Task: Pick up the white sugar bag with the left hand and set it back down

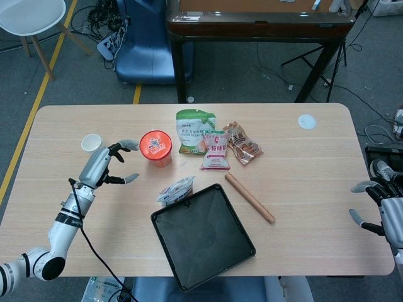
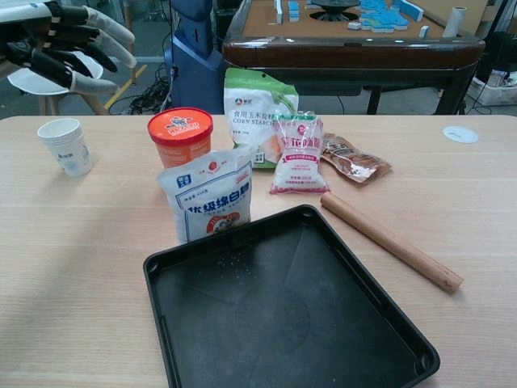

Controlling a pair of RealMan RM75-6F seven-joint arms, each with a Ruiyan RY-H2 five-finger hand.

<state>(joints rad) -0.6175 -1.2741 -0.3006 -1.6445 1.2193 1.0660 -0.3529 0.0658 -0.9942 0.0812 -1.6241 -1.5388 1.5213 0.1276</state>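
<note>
The white sugar bag [image 2: 209, 195] with blue lettering stands upright on the table, just behind the black tray's far left corner; in the head view the sugar bag [image 1: 175, 190] sits between the tray and the orange tub. My left hand [image 1: 102, 167] hovers well left of it, fingers spread and empty, raised above the table near the paper cup; the left hand [image 2: 60, 43] shows at the top left corner of the chest view. My right hand [image 1: 384, 211] hangs open off the table's right edge.
A black tray [image 2: 283, 310] lies at the front centre. An orange-lidded tub [image 2: 179, 135], a paper cup [image 2: 65, 146], a green corn starch bag [image 2: 258, 113], a pink packet [image 2: 296, 154], a brown snack packet [image 2: 352, 159] and a wooden rolling pin [image 2: 390, 240] are around.
</note>
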